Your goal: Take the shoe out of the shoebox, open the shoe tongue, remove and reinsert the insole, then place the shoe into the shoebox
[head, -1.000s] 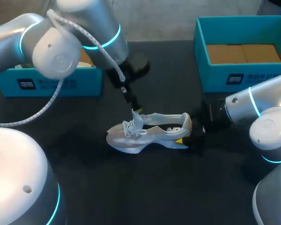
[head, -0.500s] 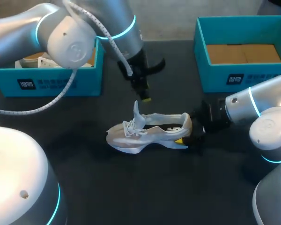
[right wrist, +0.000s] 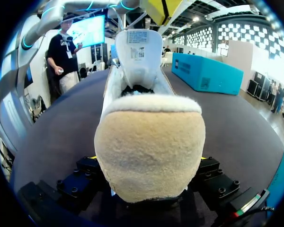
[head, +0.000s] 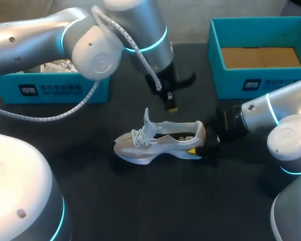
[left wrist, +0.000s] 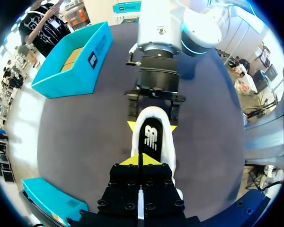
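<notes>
Far left on the dark table you've got the left box, teal, with some crumpled white paper inside. Your left arm comes in over it and reaches toward the middle. The left gripper hangs in the air just behind the shoe, clear of it. In its own wrist view the two yellow tips are pressed flat together with nothing between them.

In the middle, out of both boxes, is the shoe. It's a white and light grey sneaker standing on its sole, toe pointing left, heel pointing right. The tongue sticks straight up out of the laces, and you can see the dark insole sitting inside the opening.

At the heel end, your right gripper is low on the table with the heel clamped. One yellow tip is on each side, both touching the shoe, so the fingers are spread about as wide as the heel.

Back right is the right box, also teal, with a bare brown cardboard floor, well apart from the shoe.
</notes>
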You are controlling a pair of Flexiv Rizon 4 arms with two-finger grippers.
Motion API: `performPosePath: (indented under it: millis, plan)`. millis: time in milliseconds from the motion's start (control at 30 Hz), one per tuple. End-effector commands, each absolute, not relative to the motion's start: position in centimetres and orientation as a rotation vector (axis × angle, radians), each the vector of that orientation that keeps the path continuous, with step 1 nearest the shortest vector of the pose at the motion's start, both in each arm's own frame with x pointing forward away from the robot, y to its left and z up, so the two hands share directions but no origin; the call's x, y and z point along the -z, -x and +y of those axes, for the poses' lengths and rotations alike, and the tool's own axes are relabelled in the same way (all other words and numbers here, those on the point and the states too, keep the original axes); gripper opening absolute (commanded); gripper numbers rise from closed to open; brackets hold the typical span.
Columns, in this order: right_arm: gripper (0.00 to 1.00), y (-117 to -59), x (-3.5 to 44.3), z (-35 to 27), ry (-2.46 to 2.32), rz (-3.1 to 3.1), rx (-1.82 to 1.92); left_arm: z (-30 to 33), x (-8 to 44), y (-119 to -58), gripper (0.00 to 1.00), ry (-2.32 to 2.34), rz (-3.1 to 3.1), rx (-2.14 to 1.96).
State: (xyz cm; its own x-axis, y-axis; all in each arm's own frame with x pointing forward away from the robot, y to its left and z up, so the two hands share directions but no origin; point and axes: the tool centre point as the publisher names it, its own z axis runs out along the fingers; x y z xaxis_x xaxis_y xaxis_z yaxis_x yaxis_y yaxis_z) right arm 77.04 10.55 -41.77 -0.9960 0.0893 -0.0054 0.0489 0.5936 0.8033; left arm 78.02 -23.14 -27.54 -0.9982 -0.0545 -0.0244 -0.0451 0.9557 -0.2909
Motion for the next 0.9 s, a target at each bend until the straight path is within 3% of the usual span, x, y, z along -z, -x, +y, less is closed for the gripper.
performPosePath:
  millis: [33, 900]
  plan:
    - [0.00, -77.1, 42.0, 10.8, -0.122, 2.765, -1.387, -23.6, 28.8, -77.9, 0.00, 0.073, 3.095, 0.458]
    - [0.00, -77.1, 42.0, 10.8, -0.122, 2.765, -1.387, -23.2, 32.8, -75.1, 0.00, -0.109, 3.226, 0.280]
